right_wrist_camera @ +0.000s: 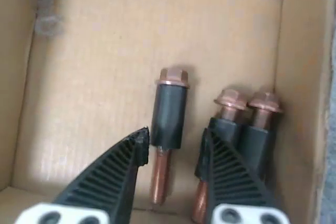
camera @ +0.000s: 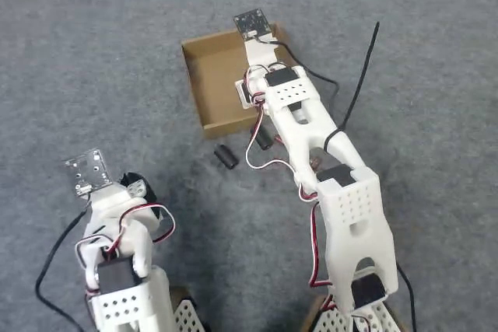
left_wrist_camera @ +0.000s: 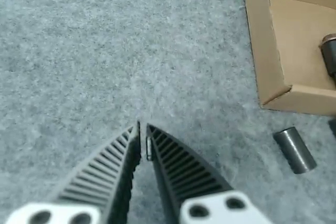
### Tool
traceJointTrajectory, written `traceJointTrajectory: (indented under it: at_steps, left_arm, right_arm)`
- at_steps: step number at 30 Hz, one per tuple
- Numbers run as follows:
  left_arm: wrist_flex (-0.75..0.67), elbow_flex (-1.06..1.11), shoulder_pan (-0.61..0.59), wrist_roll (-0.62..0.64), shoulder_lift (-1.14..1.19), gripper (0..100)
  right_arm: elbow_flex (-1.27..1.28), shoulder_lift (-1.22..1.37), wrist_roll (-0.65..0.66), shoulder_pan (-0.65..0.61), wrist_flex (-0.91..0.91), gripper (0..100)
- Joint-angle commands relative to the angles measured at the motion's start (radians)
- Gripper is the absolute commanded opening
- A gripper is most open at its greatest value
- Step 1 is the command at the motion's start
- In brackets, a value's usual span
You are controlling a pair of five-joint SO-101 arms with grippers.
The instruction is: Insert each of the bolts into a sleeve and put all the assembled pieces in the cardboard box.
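- My right end effector (right_wrist_camera: 174, 137) is over the cardboard box (right_wrist_camera: 94, 51), fingers spread and pinching nothing. One assembled piece (right_wrist_camera: 169, 111) lies on the box floor in line with the gap.
- Two more assembled pieces (right_wrist_camera: 247, 116) lie side by side, touching, against the box wall.
- My left end effector (left_wrist_camera: 143, 129) hangs over the bare table (left_wrist_camera: 79, 51), fingers pressed together and empty.
- A loose sleeve (camera: 226, 155) lies on its side on the table just outside the box, well apart from the left end effector.
- I judge the sleeve stiff, light and smooth, and likely to roll. I'd close across the middle of its barrel.
- The bolts look rigid. I'd lift a finished piece by the sleeve and keep it level, so the bolt doesn't slide out.
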Motion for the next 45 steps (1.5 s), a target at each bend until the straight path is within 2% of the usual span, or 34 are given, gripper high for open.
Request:
traceJointTrajectory:
  at_steps: [1,14,25,27,30,35,45]
  left_arm:
    - [0.0,-0.01,-0.006,-0.014,-0.011,2]
    - [0.0,-0.01,-0.006,-0.014,-0.011,2]
    - [0.002,-0.01,-0.006,-0.014,-0.011,2]
    - [0.002,-0.01,-0.006,-0.014,-0.011,2]
    - [0.002,-0.01,-0.006,-0.014,-0.011,2]
    - [0.002,-0.01,-0.006,-0.014,-0.011,2]
    - [0.002,-0.01,-0.006,-0.014,-0.011,2]
  right_arm:
    - [-0.041,-0.139,0.011,0.024,0.056,11.7]
    - [-0.037,-0.329,0.011,0.033,0.538,11.5]
    - [-0.037,-0.361,0.011,0.041,0.785,11.5]
    - [-0.035,-0.36,0.051,0.041,0.825,11.5]
    - [-0.035,-0.361,0.196,0.048,0.885,11.5]
    - [0.028,-0.366,0.316,0.065,0.905,11.5]
    - [0.318,-0.55,0.321,0.062,0.816,11.5]
